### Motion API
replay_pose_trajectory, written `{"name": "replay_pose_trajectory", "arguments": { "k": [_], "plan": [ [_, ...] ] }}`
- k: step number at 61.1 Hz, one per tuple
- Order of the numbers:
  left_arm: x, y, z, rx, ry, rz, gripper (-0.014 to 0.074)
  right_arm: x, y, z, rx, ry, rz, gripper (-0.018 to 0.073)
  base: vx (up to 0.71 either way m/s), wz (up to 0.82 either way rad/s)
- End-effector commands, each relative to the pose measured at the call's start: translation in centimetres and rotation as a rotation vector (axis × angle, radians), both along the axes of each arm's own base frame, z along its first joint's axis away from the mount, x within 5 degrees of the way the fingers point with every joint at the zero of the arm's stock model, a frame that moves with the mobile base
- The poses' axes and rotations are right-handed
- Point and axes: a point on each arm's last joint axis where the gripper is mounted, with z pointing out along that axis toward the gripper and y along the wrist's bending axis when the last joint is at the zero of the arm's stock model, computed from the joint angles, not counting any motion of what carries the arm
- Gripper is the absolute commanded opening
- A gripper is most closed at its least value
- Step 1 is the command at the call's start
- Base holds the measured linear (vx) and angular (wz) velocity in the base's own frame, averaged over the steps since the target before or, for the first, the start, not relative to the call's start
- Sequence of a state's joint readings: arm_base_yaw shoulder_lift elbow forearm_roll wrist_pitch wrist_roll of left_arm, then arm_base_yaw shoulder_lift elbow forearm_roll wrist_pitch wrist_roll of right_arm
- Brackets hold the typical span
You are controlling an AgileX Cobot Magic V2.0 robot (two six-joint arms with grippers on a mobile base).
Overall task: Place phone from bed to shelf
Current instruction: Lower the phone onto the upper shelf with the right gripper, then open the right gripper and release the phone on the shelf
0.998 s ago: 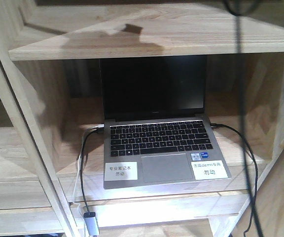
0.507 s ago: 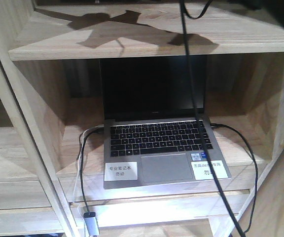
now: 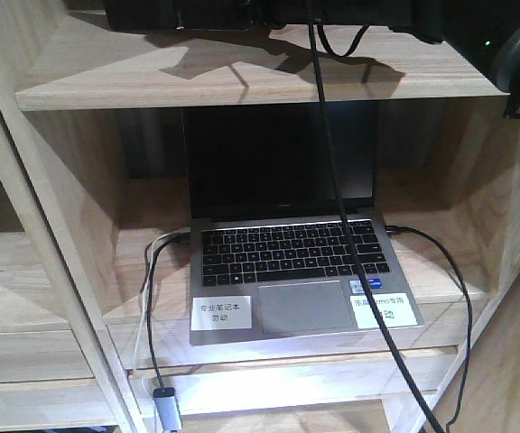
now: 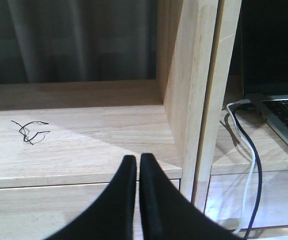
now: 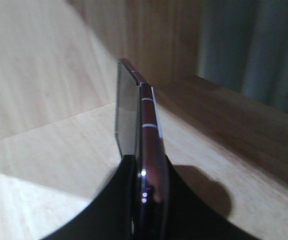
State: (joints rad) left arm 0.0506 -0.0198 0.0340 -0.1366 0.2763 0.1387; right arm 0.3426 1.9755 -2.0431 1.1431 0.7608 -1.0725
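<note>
Right gripper [image 5: 146, 200] clamps the phone [image 5: 140, 125] on edge above the shelf [image 5: 59, 145] board, left gripper [image 4: 136, 200] closed on nothing, and releasing it this upright risks the phone toppling flat or sliding off.

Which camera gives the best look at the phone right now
The right wrist view. It shows the phone edge-on, clamped between the right gripper fingers above the shelf board. The front-facing view shows the phone only as a dark shape at the top left; the left wrist view shows no phone.
</note>
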Motion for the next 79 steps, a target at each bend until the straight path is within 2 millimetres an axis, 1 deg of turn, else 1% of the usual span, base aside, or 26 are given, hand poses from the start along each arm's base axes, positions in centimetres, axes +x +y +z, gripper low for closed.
{"name": "replay_pose_trajectory", "arguments": {
  "k": [1,13,18,23,33,43,50,55,68,79],
  "plan": [
    [0.1,0.0,0.6,-0.010,-0.075,0.005,0.0001,-1.3,-0.7,3.6,0.062,-0.087,-0.031,0.0001,0.00,0.00],
    [0.1,0.0,0.6,-0.010,-0.075,0.005,0.0001,-1.3,-0.8,3.4,0.036,-0.097,-0.037,0.0039,0.00,0.00],
    [0.1,0.0,0.6,-0.010,-0.075,0.005,0.0001,-1.2,-0.8,3.3,0.018,-0.103,-0.038,0.0078,0.00,0.00],
    [0.1,0.0,0.6,-0.010,-0.075,0.005,0.0001,-1.2,-0.8,3.2,0.008,-0.107,-0.040,0.0137,0.00,0.00],
    [0.1,0.0,0.6,-0.010,-0.075,0.005,0.0001,-1.1,-0.9,3.3,0.012,-0.111,-0.055,0.0312,0.00,0.00],
    [0.1,0.0,0.6,-0.010,-0.075,0.005,0.0001,-0.8,-1.1,3.5,0.036,-0.109,-0.094,0.0514,0.00,0.00],
    [0.1,0.0,0.6,-0.010,-0.075,0.005,0.0001,-0.7,-1.2,3.5,0.039,-0.114,-0.113,0.0599,0.00,0.00],
    [0.1,0.0,0.6,-0.010,-0.075,0.005,0.0001,-0.6,-1.2,3.5,0.037,-0.117,-0.117,0.0616,0.00,0.00],
    [0.1,0.0,0.6,-0.010,-0.075,0.005,0.0001,-0.7,-1.3,3.5,0.018,-0.111,-0.126,0.0596,0.00,0.00],
    [0.1,0.0,0.6,-0.010,-0.075,0.005,0.0001,-1.4,-1.8,4.4,-0.006,-0.121,-0.151,0.0579,0.00,0.00]
  ]
}}
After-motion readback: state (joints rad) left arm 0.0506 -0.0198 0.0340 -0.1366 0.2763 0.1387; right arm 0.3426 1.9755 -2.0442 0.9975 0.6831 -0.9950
